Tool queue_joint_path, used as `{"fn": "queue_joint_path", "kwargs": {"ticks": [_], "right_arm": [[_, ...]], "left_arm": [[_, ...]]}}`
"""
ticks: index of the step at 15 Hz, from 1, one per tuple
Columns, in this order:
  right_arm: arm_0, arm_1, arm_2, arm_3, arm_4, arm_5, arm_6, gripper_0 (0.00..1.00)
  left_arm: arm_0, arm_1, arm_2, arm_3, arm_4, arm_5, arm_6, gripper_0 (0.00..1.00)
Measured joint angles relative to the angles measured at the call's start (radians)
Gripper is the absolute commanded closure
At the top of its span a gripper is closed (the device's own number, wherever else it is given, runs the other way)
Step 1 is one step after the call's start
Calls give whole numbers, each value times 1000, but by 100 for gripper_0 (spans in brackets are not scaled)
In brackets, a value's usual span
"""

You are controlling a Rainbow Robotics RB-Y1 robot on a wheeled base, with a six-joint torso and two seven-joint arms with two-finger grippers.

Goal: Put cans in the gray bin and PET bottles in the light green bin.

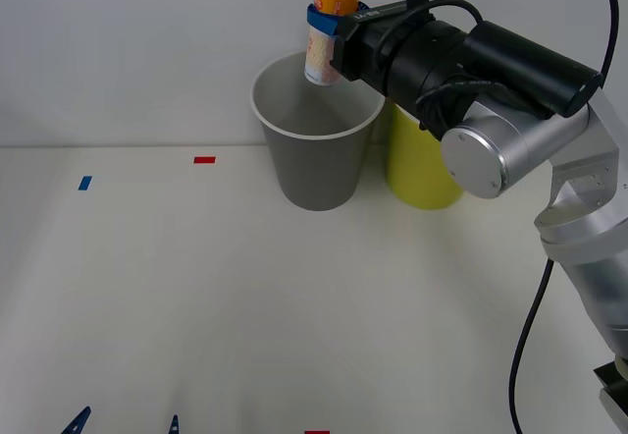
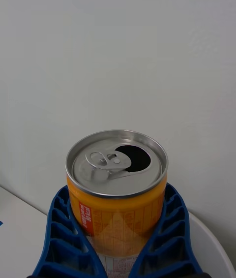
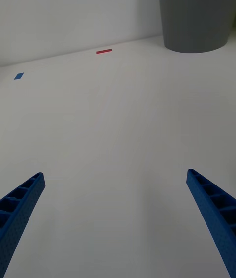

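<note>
Presently the can (image 1: 329,31) is held upright by the right gripper (image 1: 332,33), whose blue fingers (image 2: 66,231) are clamped on either side of its orange body. In the right wrist view the silver top is seen with the tab lifted and the mouth open. The can is carried above the gray bin (image 1: 316,164), over the far part of its white rim; its base is judged to sit just above the opening, and no contact with the bin is noted. The green bin (image 1: 420,174) stands just beside the gray one, on the robot's right, and is largely hidden behind the right arm.

The left gripper (image 3: 115,219) is kept low over the table (image 1: 245,297), well apart from both bins, with its fingers spread wide and nothing between them.

As to progress, the can is judged lifted and brought to the correct bin but not yet released; one drop is left for it. Contents of either bin cannot be told. No bottles are seen on the table, so nothing further is apparent for the green bin. Three small tape marks, two red (image 1: 204,160) and one blue (image 1: 84,183), are noted on the table.
</note>
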Motion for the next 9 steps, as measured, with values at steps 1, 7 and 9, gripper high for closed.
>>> {"fn": "queue_joint_path", "kwargs": {"ticks": [1, 7, 9], "right_arm": [[-12, 4, 9, 31, 1, -19, 0, 100], [-75, 38, 21, 144, 8, -49, 3, 100], [-84, 43, 21, 157, 22, -52, 5, 50]], "left_arm": [[0, 0, 0, 0, 0, 0, 0, 0], [0, 0, 0, 0, 0, 0, 0, 0], [0, 0, 0, 0, 0, 0, 0, 0]]}}
